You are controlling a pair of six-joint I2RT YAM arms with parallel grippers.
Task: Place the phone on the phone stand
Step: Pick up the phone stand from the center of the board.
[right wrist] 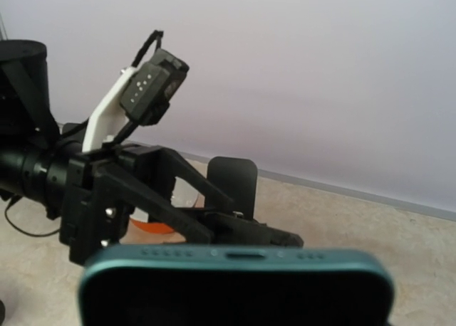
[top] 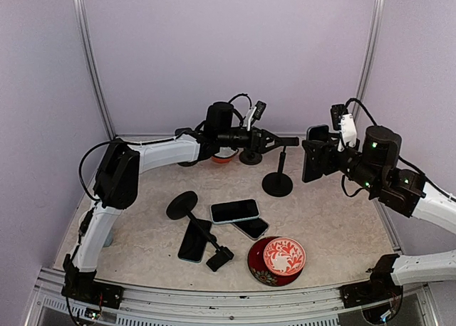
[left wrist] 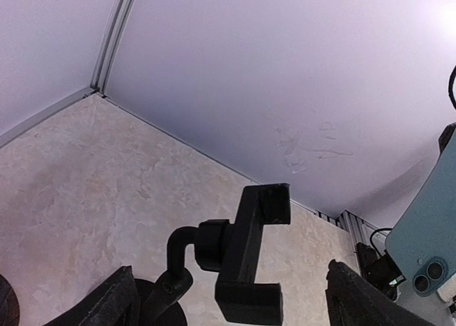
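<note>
The upright phone stand (top: 278,176) stands on its round base at the back middle of the table. Its black cradle (left wrist: 251,255) sits between the two fingers (left wrist: 107,301) of my left gripper (top: 288,142), which is open and not touching it. My right gripper (top: 322,162) is shut on the teal phone (top: 313,154) and holds it upright in the air just right of the cradle. The phone's bottom edge (right wrist: 235,265) fills the foreground of the right wrist view and hides my fingers there. Its back and camera lenses (left wrist: 427,248) show at the right in the left wrist view.
Three more phones (top: 234,211) (top: 251,228) (top: 194,240) lie on the table's near middle. A second stand (top: 194,212) lies tipped over among them. A red patterned bowl (top: 284,256) sits on a dark plate near the front. An orange item (top: 224,157) lies behind the left arm.
</note>
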